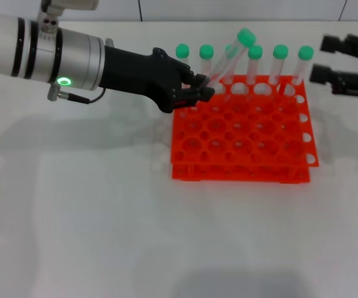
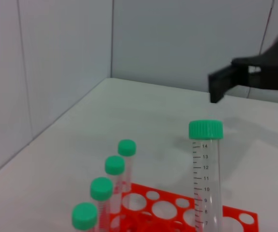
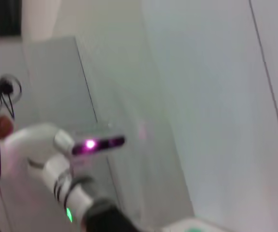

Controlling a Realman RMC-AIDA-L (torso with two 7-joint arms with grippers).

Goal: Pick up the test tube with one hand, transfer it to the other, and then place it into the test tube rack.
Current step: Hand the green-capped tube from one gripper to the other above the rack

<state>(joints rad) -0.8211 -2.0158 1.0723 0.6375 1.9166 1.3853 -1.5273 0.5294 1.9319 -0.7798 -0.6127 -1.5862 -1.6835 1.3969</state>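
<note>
My left gripper [image 1: 205,93], black on a silver-white arm with a green ring, is shut on the lower part of a test tube [image 1: 229,59]. The tube tilts, its green cap up and to the right, above the back left of the orange test tube rack [image 1: 241,172]. In the left wrist view the held tube [image 2: 205,183] stands upright over the rack [image 2: 230,213]. Several other green-capped tubes [image 1: 280,52] stand in the rack's back row. My right gripper [image 1: 325,58] is open, in the air at the far right behind the rack, apart from the tube.
The rack stands on a white table [image 1: 104,211] with white walls behind. The right gripper [image 2: 255,72] also shows close up in the left wrist view. The right wrist view shows my left arm [image 3: 69,203] and the wall.
</note>
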